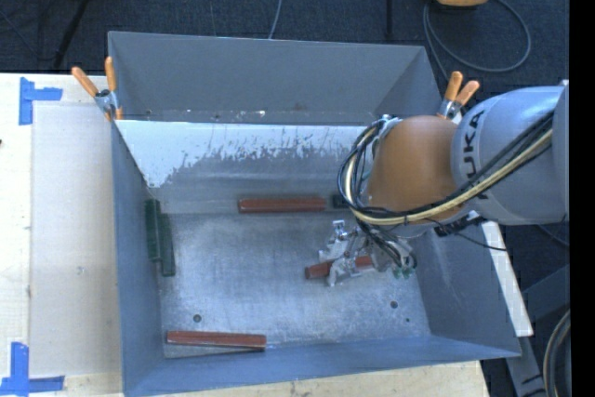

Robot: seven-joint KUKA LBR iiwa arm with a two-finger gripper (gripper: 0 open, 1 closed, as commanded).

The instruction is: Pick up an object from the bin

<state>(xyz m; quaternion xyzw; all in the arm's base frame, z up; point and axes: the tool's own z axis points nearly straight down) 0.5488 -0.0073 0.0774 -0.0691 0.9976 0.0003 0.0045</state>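
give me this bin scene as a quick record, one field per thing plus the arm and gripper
bin: grey metal, sloped walls
arm: reaches in from the right, orange cover at the wrist
gripper: low over the floor, right of centre, at the short reddish-brown bar
short reddish-brown bar: right of centre, partly under the gripper; grip cannot be told
far brown bar: lies at the foot of the far wall
near brown bar: front left, along the near wall
dark green bar: along the left wall

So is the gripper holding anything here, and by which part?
The gripper seems to clamp the short brown bar near its middle; an end sticks out each side.
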